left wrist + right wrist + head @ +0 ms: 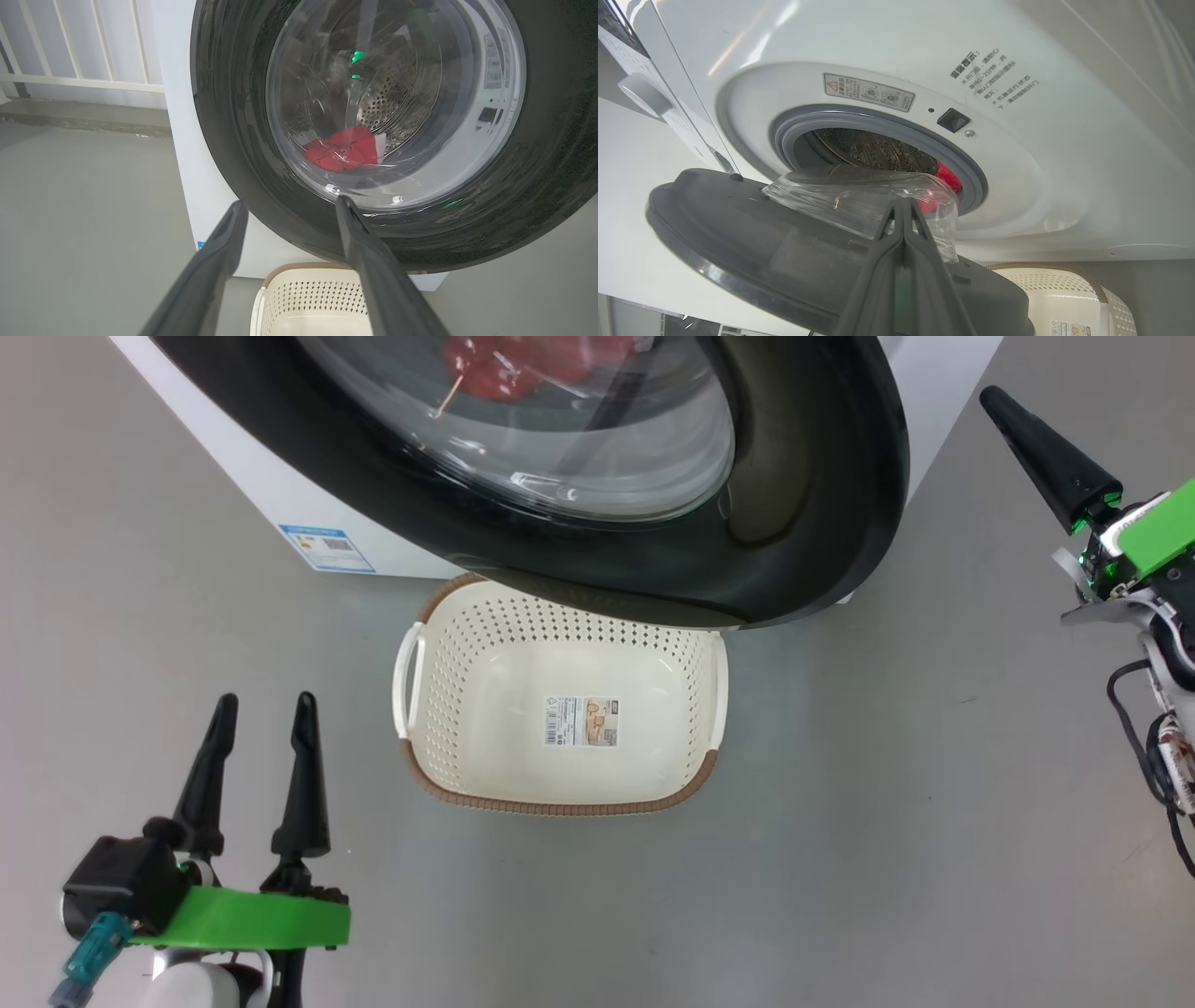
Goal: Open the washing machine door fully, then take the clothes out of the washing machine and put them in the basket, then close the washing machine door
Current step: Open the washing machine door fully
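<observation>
Head view: basket (551,805) parked under the ajar washing machine door (812,476) to catch clothes (523,364); left gripper (264,705) spread, empty; right gripper (994,399) pinched together right of door, likely to push it.

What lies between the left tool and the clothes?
Between the left tool and the clothes stands the washing machine door, its glass window, in left wrist view.

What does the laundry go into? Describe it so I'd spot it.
Find the big white washing machine, its round black door standing open. On the grey floor just below that door sits the basket: cream perforated plastic, brown woven-look rim, empty apart from a label sticker.
</observation>
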